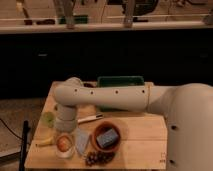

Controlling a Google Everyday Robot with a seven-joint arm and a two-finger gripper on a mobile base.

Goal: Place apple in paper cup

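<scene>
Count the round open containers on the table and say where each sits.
2: the paper cup at front left, apple in it; the terracotta bowl to its right. The gripper is hidden by the arm; more could be hidden.

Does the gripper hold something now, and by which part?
It cannot be told: the gripper sits directly above the apple in the paper cup, its grasp hidden.

The apple (63, 143), small, round and orange-red, sits inside the paper cup (64, 151), filling most of its mouth. The cup is white, upright, and stands on the wooden table's front-left part, at about seven o'clock from the table's middle. The gripper (65, 131) hangs directly above them, at twelve o'clock from the apple.
</scene>
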